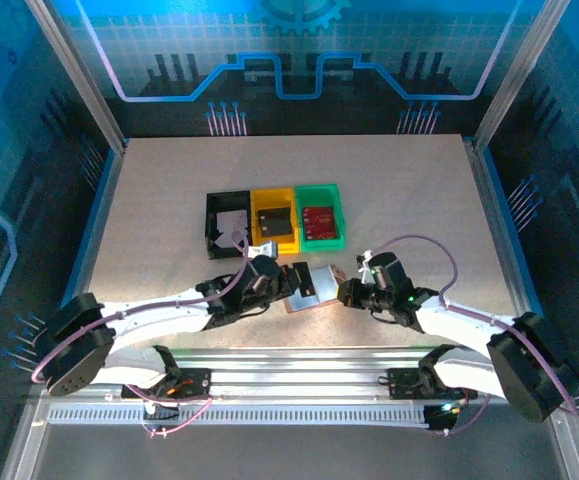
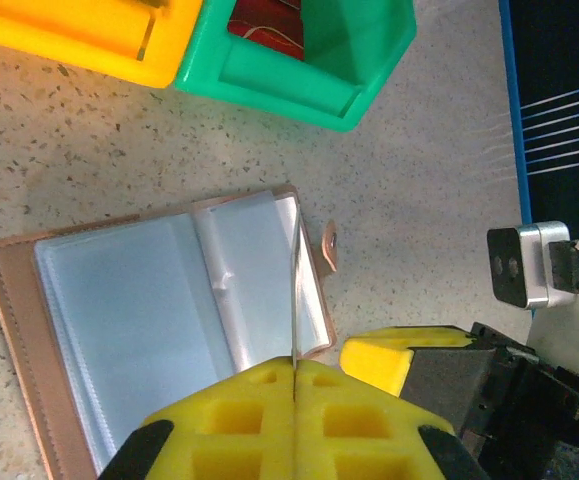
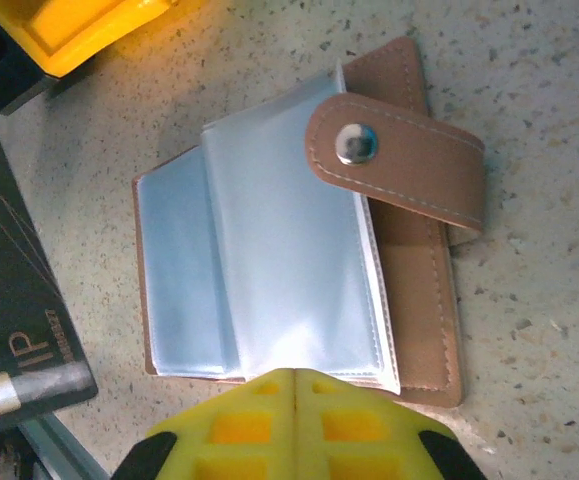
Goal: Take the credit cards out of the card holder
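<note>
Open card holder [image 1: 312,284] lies mid worktop toward the near edge, between both arms.
Left gripper [image 2: 294,368] jaws fully closed, pinching a black card [image 2: 297,270] edge-on; right gripper [image 3: 295,385] jaws closed at holder's edge, grip unclear.

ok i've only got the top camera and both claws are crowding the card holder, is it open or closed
Observer: Open. In the left wrist view the card holder lies on the table with its clear sleeves facing up.
Operator: is the strap in the way
Observer: From the right wrist, the snap strap is unfastened and folded over the top sleeve.
Operator: and is the left claw on anything
Observer: The left claw is shut. A thin card edge runs straight out from between its yellow fingers, so it looks pinched.
</note>
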